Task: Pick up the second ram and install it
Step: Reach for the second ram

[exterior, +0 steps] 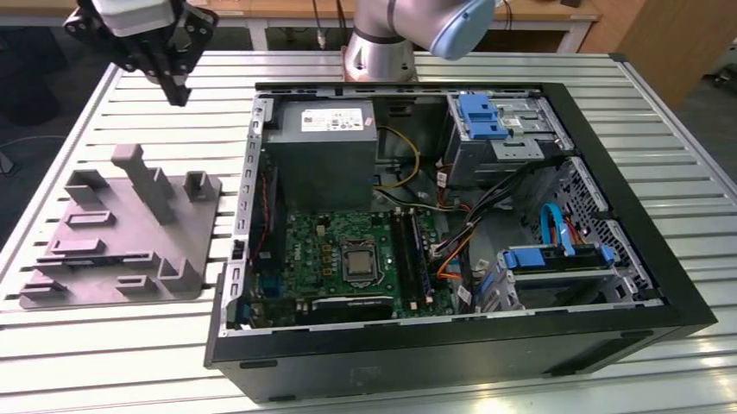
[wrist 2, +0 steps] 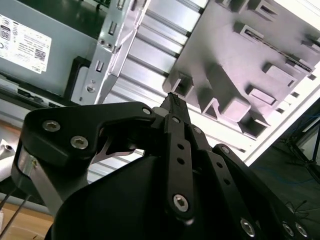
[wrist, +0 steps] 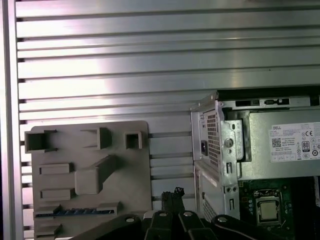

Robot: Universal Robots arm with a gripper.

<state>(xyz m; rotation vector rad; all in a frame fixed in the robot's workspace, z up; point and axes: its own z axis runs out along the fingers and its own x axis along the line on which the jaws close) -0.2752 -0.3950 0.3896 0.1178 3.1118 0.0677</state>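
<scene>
Ribbed metal table (wrist: 100, 65): grey tray (wrist: 130, 190) holds flat blue ram (wrist: 70, 212); gripper (wrist: 172, 193) seemingly closed.

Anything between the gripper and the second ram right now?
Nothing visible does. The gripper, shut and empty, hangs over the table beside the grey fixture; the second ram sits exposed in a fixture slot.

An open black computer case (exterior: 461, 349) lies on a slatted metal surface (exterior: 103, 354). A grey moulded holder (exterior: 127, 228) sits at the exterior view's left.
</scene>
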